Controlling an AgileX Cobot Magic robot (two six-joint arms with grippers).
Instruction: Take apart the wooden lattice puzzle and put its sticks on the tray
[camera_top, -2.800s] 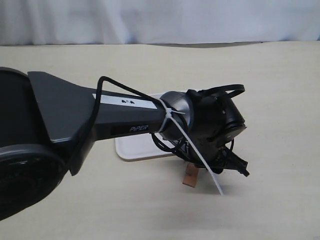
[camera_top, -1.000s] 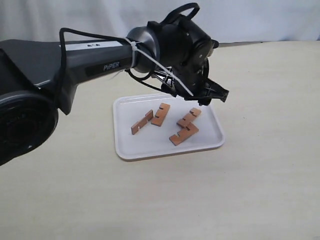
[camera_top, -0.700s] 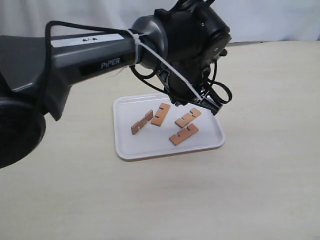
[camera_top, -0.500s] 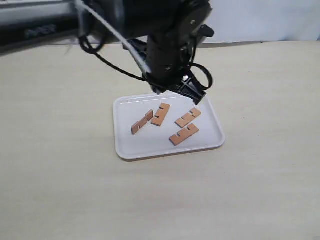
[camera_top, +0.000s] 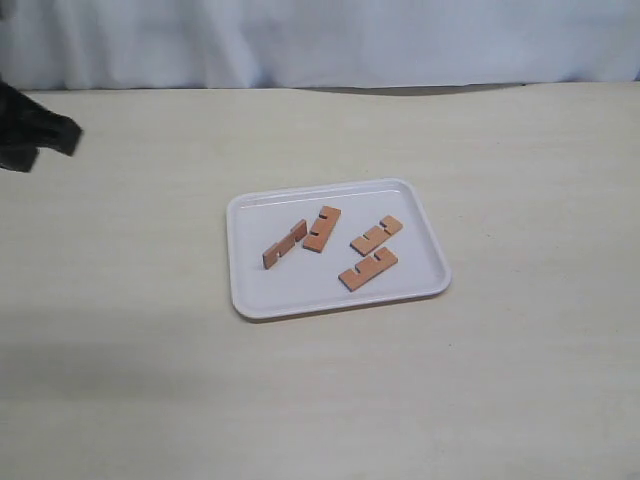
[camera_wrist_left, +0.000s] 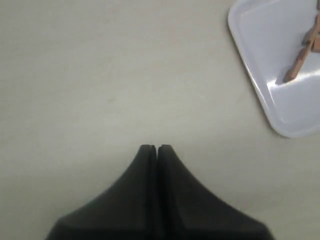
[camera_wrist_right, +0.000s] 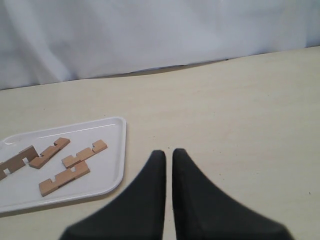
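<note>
Showing, left to right: left claw (camera_wrist_left: 153, 148), tips pressed together and empty, over the table (camera_top: 120, 380); white tray (camera_top: 258, 290) at frame centre carrying four separate sticks (camera_top: 322, 229), three flat and the leftmost on its edge, all unlinked, so disassembly appears complete; right claw (camera_wrist_right: 168, 152), nearly closed and empty, near the tray, with nothing apparently left to grasp.

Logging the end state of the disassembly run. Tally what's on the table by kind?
Sticks: 4, all separate, lying in the tray
Tray: 1
Total: 5
</note>
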